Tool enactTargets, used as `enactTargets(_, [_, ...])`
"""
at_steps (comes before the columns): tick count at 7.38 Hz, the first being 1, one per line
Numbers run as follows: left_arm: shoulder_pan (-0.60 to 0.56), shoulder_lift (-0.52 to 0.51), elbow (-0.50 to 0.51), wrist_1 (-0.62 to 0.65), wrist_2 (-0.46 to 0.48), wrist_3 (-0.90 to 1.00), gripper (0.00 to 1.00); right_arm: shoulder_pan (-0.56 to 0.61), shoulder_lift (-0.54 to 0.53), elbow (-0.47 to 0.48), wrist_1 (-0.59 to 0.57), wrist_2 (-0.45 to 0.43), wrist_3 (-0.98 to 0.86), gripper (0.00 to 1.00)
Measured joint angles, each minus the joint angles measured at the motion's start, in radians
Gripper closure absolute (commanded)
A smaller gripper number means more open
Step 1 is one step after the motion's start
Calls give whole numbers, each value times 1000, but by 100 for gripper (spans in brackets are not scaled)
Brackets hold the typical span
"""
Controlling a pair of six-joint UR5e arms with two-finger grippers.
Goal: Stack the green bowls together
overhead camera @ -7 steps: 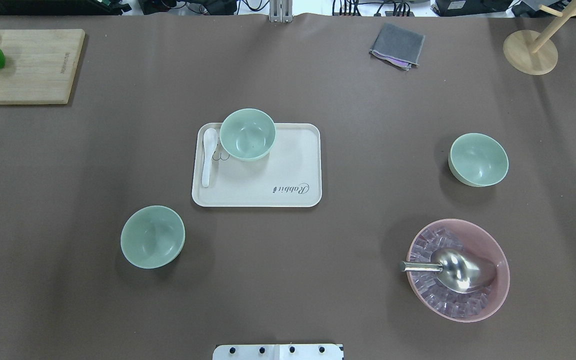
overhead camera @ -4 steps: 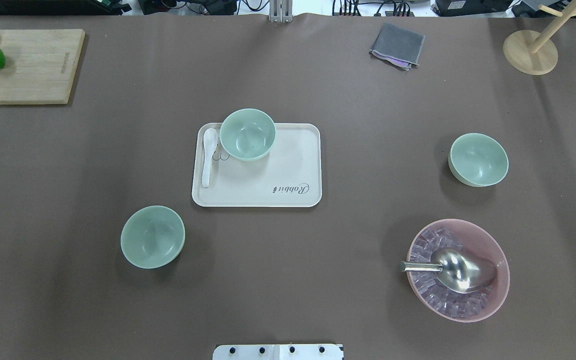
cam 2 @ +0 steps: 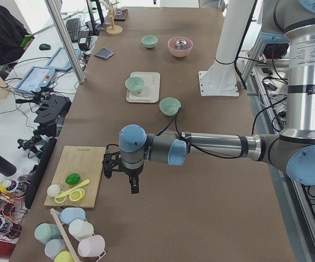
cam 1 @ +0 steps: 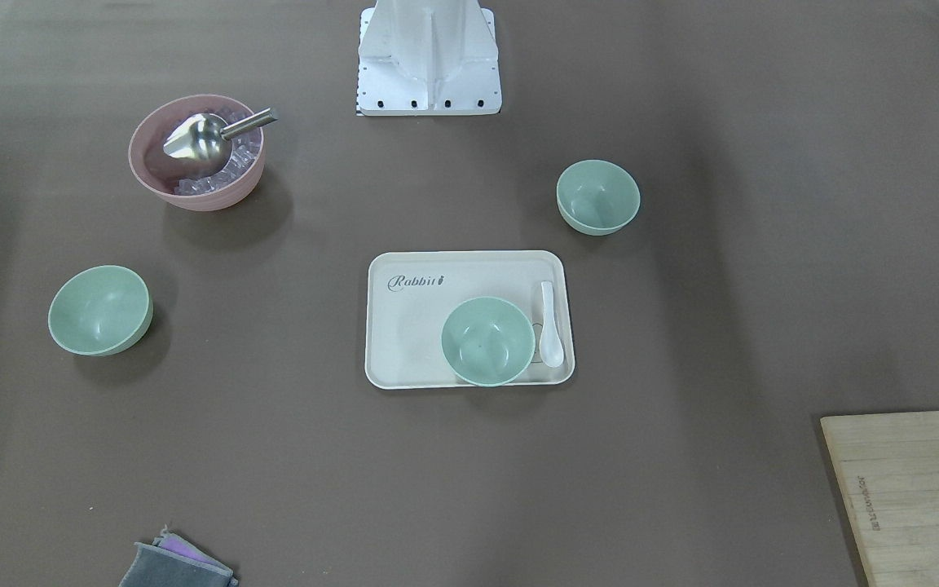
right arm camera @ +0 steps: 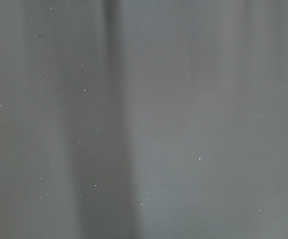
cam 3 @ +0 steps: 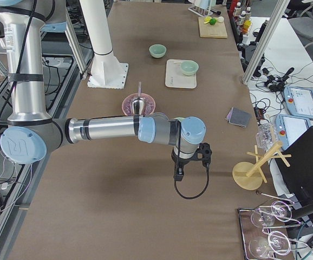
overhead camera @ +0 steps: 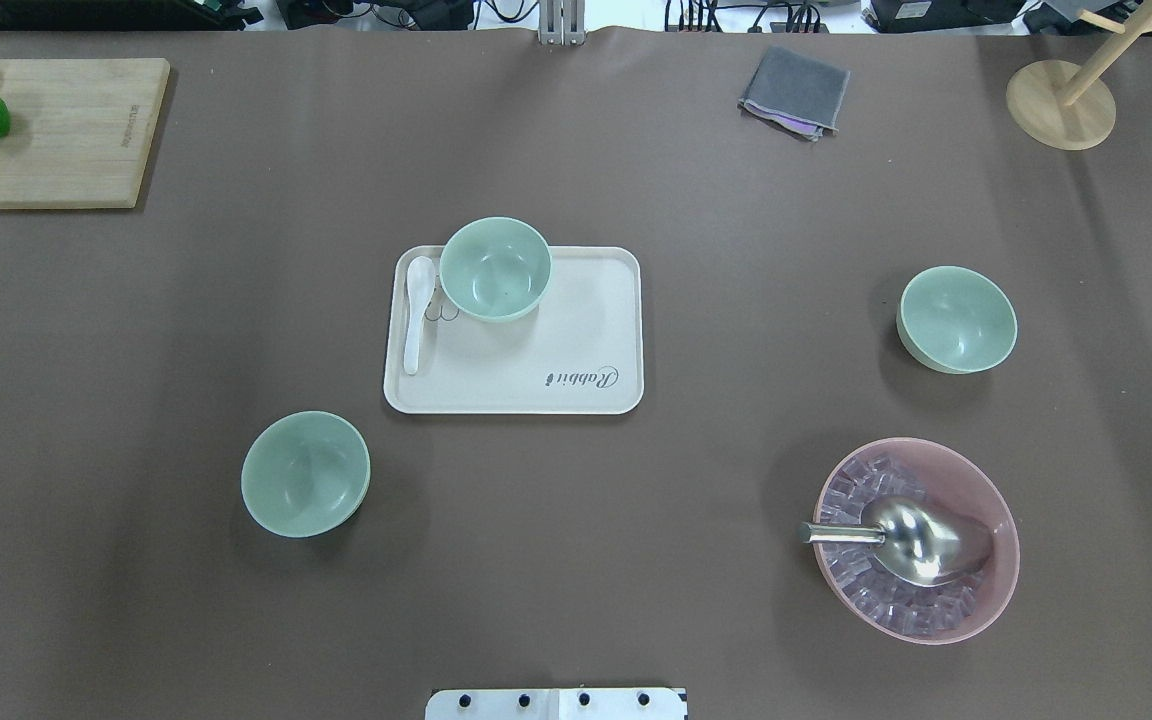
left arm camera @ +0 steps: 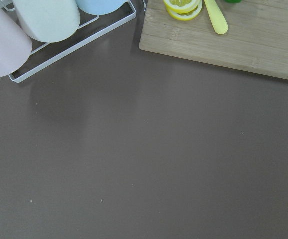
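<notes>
Three pale green bowls stand apart and upright. One green bowl (overhead camera: 494, 268) sits on the cream tray (overhead camera: 556, 330) and also shows in the front-facing view (cam 1: 487, 340). A second green bowl (overhead camera: 305, 473) stands on the table at the near left. A third green bowl (overhead camera: 957, 319) stands at the right. My left gripper (cam 2: 134, 188) shows only in the exterior left view, beside the cutting board and far from the bowls; it is open. My right gripper (cam 3: 177, 174) shows only in the exterior right view, over bare table; it is open.
A pink bowl (overhead camera: 1008, 565) holds ice cubes and a metal scoop (overhead camera: 911, 540) at the near right. A white spoon (overhead camera: 417, 310) lies on the tray. A cutting board (overhead camera: 66, 130), a grey cloth (overhead camera: 794, 90) and a wooden stand (overhead camera: 1060, 104) sit at the back.
</notes>
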Motion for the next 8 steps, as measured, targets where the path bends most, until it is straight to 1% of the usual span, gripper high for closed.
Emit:
enactTargets(2, [9,-36,-21,-2,-2,2,2,0,21,8,1,-3,4,0])
enactTargets(4, [66,-82,-57,-5,1,1,2,-8,60,18,-2,-12,19,0])
enactTargets(5, [96,-87,-97,-4,0,-8,2,-19,84,20,-2,-13,48,0])
enactTargets(7, [158,-98,-166,-5,-4,-109,2,-69,128,19,-1,-15,120,0])
enactTargets(8, [199,-112,-180,-5,-1,-177,2,-105,157,15,0,-25,150,0])
